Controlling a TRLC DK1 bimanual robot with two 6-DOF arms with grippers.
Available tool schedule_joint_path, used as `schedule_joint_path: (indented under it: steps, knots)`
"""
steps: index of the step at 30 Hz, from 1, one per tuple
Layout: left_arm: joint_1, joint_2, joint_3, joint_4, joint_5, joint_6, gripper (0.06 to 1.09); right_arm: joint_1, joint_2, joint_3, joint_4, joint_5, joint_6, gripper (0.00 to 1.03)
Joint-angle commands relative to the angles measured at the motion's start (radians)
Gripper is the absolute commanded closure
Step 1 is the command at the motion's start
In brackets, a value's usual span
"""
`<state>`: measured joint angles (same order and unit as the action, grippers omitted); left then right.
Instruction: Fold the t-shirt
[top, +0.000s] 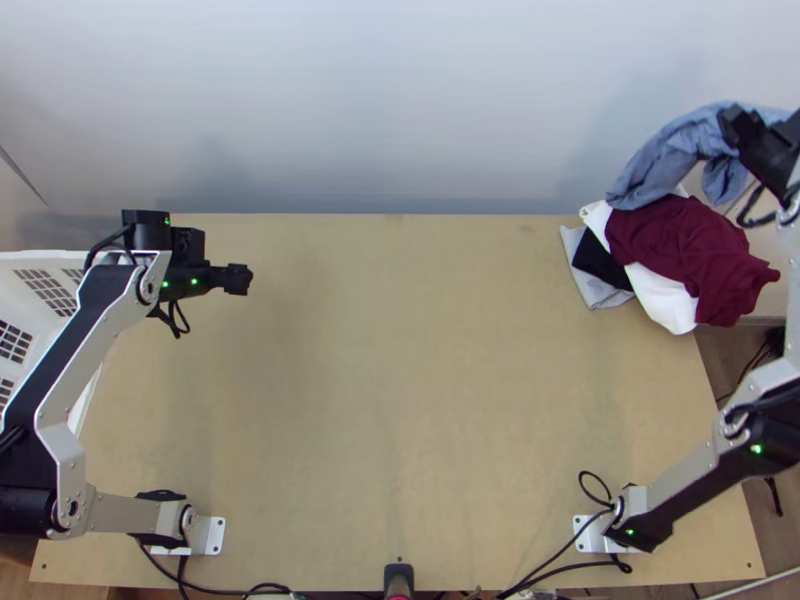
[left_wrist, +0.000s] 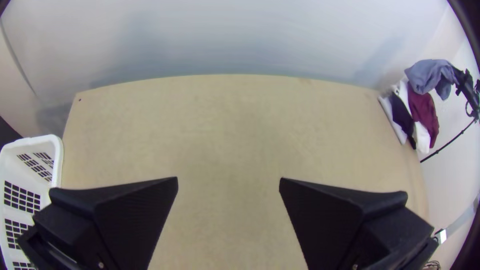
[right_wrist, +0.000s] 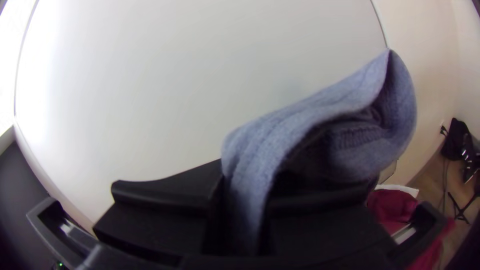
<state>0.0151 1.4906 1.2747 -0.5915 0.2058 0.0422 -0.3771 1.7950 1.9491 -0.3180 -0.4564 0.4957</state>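
My right gripper (top: 738, 128) is at the top view's upper right, holding a bunched blue-grey cloth (top: 660, 165) over a pile of clothes. In the right wrist view the right gripper (right_wrist: 245, 200) is shut on the blue-grey cloth (right_wrist: 310, 120), a fold of it pinched between the fingers and the rest drooping to one side; a ribbed edge shows. My left gripper (top: 240, 279) stands over the table's left part. From its own wrist view the left gripper (left_wrist: 228, 180) is open with nothing between its fingers, bare wood beyond.
The pile at the table's far right corner has a dark red cloth (top: 680, 245), a white cloth (top: 660, 300), a black cloth (top: 598, 262) and a light grey cloth (top: 595, 290). A white basket (top: 40, 262) stands at the left edge. The wooden table (top: 400, 380) lies between the arms.
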Motion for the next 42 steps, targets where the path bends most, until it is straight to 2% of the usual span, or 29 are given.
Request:
schedule_joint_path:
  steps: [1,7,11,15,21,25,26,29,30,32,37,38,40,42]
  knots:
    - [-0.001,-0.004,-0.026,0.002,0.0,0.01,0.1,-0.072,-0.144,-0.279,0.005,-0.053,-0.117,1.0]
    - [-0.004,-0.007,-0.04,0.024,0.001,0.01,0.1,-0.207,-0.252,-0.498,0.016,-0.12,-0.235,1.0]
    - [-0.026,-0.009,-0.038,0.025,0.0,0.01,0.1,-0.312,-0.261,-0.532,0.017,-0.189,-0.284,1.0]
    - [-0.056,-0.015,-0.04,0.025,0.0,-0.001,0.1,-0.373,-0.267,-0.561,0.016,-0.219,-0.341,1.0]
    - [-0.075,-0.02,-0.043,0.027,-0.002,-0.002,0.1,-0.388,-0.332,-0.661,-0.004,-0.242,-0.376,1.0]
    - [-0.073,-0.02,-0.055,0.027,0.0,-0.01,0.1,-0.342,-0.358,-0.783,0.005,-0.24,-0.414,1.0]
    - [-0.073,-0.023,-0.058,0.027,0.0,-0.013,0.1,-0.329,-0.358,-0.805,0.016,-0.24,-0.419,0.92]
    - [-0.073,-0.036,-0.074,0.027,-0.002,-0.015,0.1,-0.302,-0.335,-0.84,0.051,-0.237,-0.419,0.53]
    - [-0.073,-0.041,-0.078,0.027,-0.002,-0.015,0.1,-0.299,-0.321,-0.839,0.051,-0.237,-0.417,0.44]
    - [-0.067,-0.052,-0.084,0.027,-0.002,-0.015,0.1,-0.298,-0.298,-0.823,0.051,-0.232,-0.414,0.37]
    - [-0.049,-0.067,-0.098,0.027,-0.002,-0.01,0.1,-0.312,-0.284,-0.762,0.051,-0.222,-0.393,0.37]
    - [-0.046,-0.069,-0.098,0.027,-0.002,-0.01,0.1,-0.319,-0.281,-0.743,0.039,-0.222,-0.378,0.33]
    - [-0.044,-0.069,-0.097,0.024,0.0,-0.011,0.1,-0.339,-0.284,-0.707,-0.03,-0.215,-0.373,0.09]
    - [-0.043,-0.069,-0.087,-0.002,0.0,-0.013,0.1,-0.359,-0.31,-0.684,-0.098,-0.215,-0.382,0.06]
